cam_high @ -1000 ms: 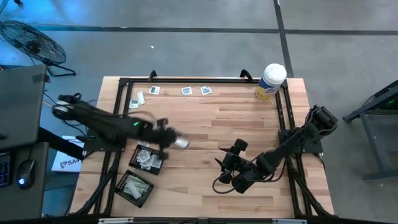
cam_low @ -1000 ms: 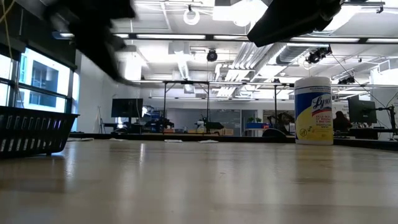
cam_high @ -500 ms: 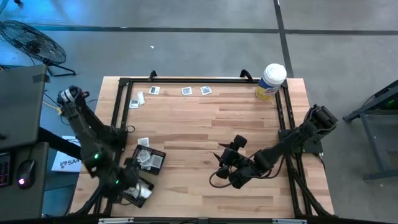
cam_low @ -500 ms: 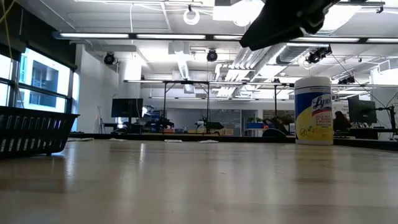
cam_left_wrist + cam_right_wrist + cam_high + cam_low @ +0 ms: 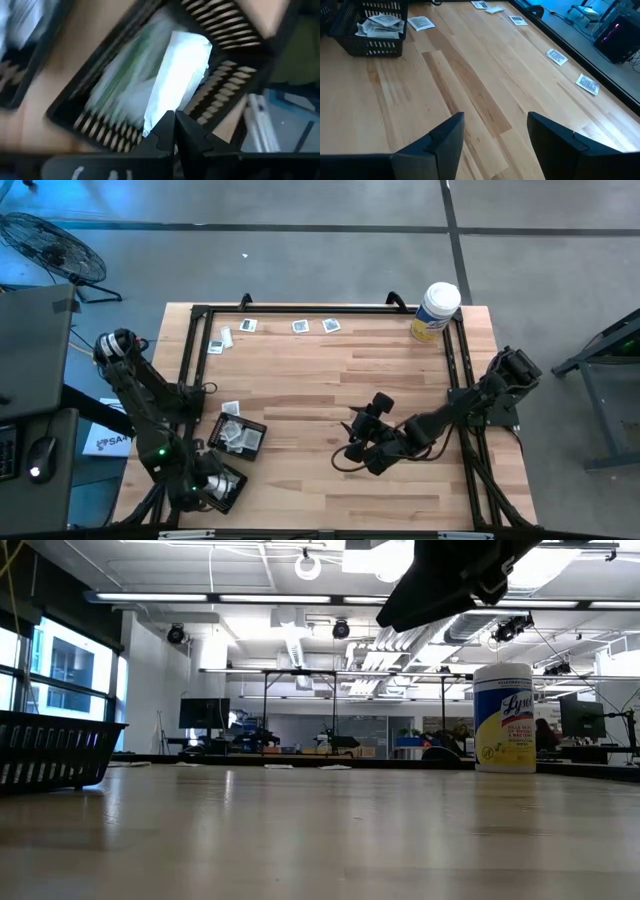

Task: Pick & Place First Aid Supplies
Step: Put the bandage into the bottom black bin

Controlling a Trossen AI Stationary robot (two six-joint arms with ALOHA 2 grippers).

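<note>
Black mesh tray point(image 5: 218, 483) at the near left corner of the table point(image 5: 330, 380) sits under the left gripper point(image 5: 174, 131), whose fingers are pinched together w/ a white packet point(image 5: 175, 80) lying just past the tips; I can't tell if the tips nip its edge or merely touch it. That tray already holds pale green and white packets. A second tray point(image 5: 237, 436) next to it, toward the far side, holds grey-white pads, w/ one pad point(image 5: 230, 408) loose on the wood just outside it. More packets wait along the far edge: a pair point(image 5: 216, 343) near the left rail, a single point(image 5: 248, 325), and two squares point(image 5: 315, 326). The right gripper point(image 5: 495, 131) hovers above mid-table, fingers spread wide, nothing between them, well apart from every packet. The wipes tub point(image 5: 434, 312) stands at the far right corner, out of the way. Risks, as I judge them: if the left fingers lift while nipping the packet, it could ride back out of the tray, or the tips could snag the mesh and drag the light tray. The right arm must cross a lot of table to reach the far row; flat packets on smooth wood may slide away from closing fingers instead of being pinched, esp. near the rail.
</note>
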